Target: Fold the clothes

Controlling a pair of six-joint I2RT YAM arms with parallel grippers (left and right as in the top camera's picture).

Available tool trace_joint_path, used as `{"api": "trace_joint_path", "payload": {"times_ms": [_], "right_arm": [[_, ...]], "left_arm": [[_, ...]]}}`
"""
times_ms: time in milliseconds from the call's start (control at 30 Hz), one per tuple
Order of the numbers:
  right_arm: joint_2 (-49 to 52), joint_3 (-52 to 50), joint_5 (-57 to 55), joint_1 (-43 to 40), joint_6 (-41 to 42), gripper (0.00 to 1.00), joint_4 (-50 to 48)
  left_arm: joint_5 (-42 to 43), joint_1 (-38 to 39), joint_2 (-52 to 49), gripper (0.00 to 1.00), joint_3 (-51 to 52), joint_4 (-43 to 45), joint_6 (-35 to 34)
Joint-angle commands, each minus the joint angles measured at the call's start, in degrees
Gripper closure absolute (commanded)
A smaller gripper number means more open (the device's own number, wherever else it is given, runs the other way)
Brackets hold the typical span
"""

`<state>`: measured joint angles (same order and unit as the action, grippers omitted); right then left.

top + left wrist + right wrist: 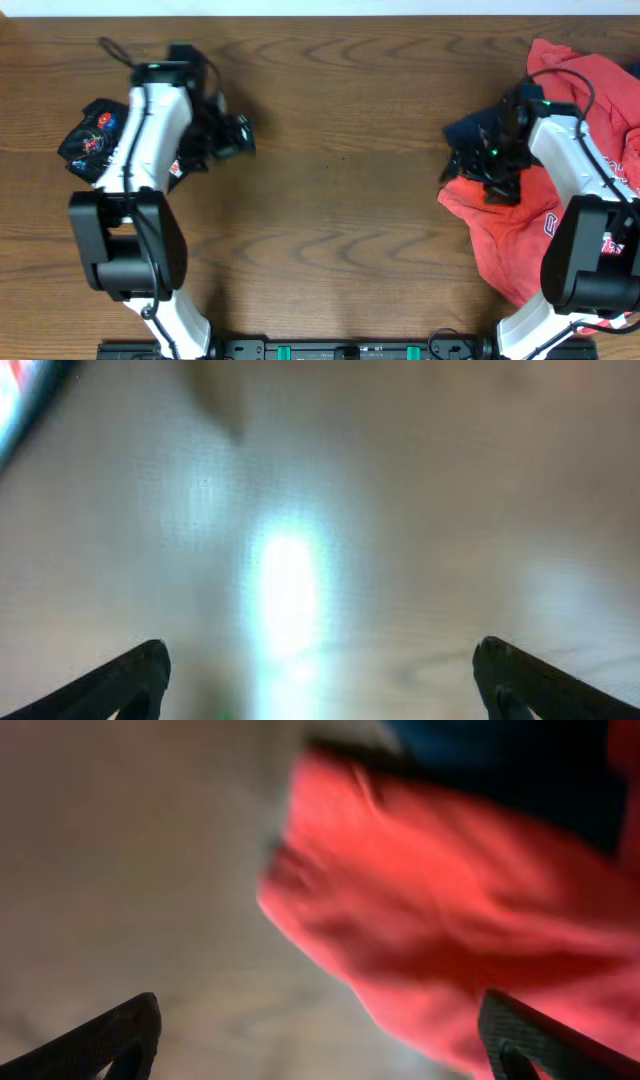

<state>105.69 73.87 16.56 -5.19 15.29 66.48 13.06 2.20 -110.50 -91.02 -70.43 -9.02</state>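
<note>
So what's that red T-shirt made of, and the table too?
The red T-shirt looks like soft, matte cloth, maybe cotton: it lies crumpled in floppy folds. The table looks like wood or wood-look laminate: brown grain lines, slightly shiny.

The middle of the table is left open. The left is blocked by the black jersey, the right by the red T-shirt.

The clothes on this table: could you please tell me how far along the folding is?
Done, apparently: the black jersey sits as a compact bundle at the left. In hand: nothing; the left claw is open over bare table, the right claw open above the red T-shirt. To do: the red T-shirt and navy garment lie crumpled at the right.
</note>
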Motion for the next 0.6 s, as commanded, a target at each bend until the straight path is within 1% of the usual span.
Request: {"api": "trace_joint_path", "payload": {"times_ms": [0, 100, 233, 300, 367, 500, 567], "right_arm": [[-1.68, 0.26, -2.23, -0.24, -3.45, 0.01, 2.89], [-5.44, -0.98, -2.86, 0.2, -4.11, 0.01, 4.46], [-16.39, -6.21, -2.89, 0.39, -4.22, 0.01, 0.68], [-23.85, -10.43, -2.93, 0.57, -4.17, 0.01, -3.8], [-32.94, -15.8, -5.27, 1.44, -4.11, 0.01, -9.33], [-53.57, -28.06, -16.61, 5.99, -2.49, 0.01, -23.58], [-62.45, -32.87, -19.63, 7.58, -2.51, 0.01, -29.64]], "left_arm": [[-5.14, 0.81, 1.07, 0.02, 1.01, -4.04, -1.36], [-4.15, 1.07, 5.29, 0.02, 4.46, -5.53, -1.55], [-4.13, 1.05, 16.63, 0.02, 14.58, -0.92, -1.53], [-4.11, 1.16, 24.35, 0.02, 21.07, 2.67, -1.6], [-4.13, 1.16, 33.16, 0.02, 27.71, 7.45, -1.6], [-4.2, 1.16, 52.81, 0.02, 39.65, 19.91, -2.4], [-5.01, 1.16, 62.18, 0.02, 43.78, 25.2, -2.43]]}}
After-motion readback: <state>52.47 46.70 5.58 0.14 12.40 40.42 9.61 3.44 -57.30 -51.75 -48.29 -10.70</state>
